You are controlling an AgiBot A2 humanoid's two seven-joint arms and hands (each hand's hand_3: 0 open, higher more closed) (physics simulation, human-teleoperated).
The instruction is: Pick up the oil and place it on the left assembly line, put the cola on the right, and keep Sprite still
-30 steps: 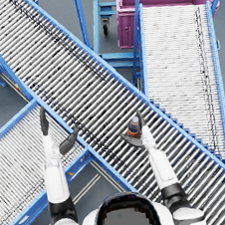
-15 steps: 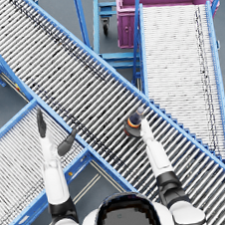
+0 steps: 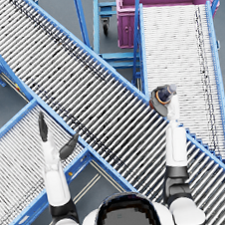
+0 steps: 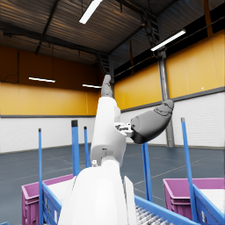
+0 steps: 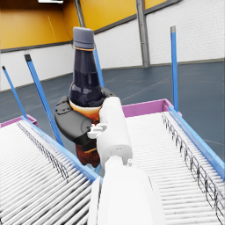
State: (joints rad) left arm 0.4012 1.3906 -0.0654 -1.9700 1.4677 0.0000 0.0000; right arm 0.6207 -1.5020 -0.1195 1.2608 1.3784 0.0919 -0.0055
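Clamped around the belly of the cola bottle [image 5: 83, 81], the right hand [image 5: 81, 121] is held at the near edge of the right assembly line [image 3: 186, 49]. The bottle is upright, grey cap uppermost, with the blue side rail [image 5: 57, 145] just beneath it. Whether its base is clear of that rail is hard to judge from the wrist view; it appears to hang a little above. The left hand [image 3: 52, 145] is raised over the left assembly line [image 3: 15, 162], fingers spread and nothing held.

The step in hand is judged to be the carry of the cola onto the right line. It is best done with the bottle kept vertical, carried fully past the rail and over the white rollers, then lowered until the base is seated across several of them — only then should the fingers be released, so that nothing is tipped.
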